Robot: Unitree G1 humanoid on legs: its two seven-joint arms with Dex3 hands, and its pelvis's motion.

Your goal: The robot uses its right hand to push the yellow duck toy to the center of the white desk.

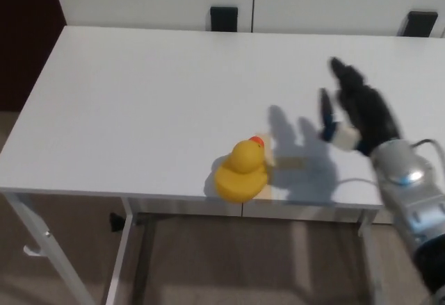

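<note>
On the white desk (139,96) the yellow duck toy (240,171) is seen at the near edge, not yet at center. Right hand (358,112) is held open, empty, well apart to duck's right. Risk: a glancing push could tip it off the edge.

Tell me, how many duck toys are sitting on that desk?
1. The yellow duck toy sits at the near edge of the white desk, left of the robot's right hand. None seem hidden.
</note>
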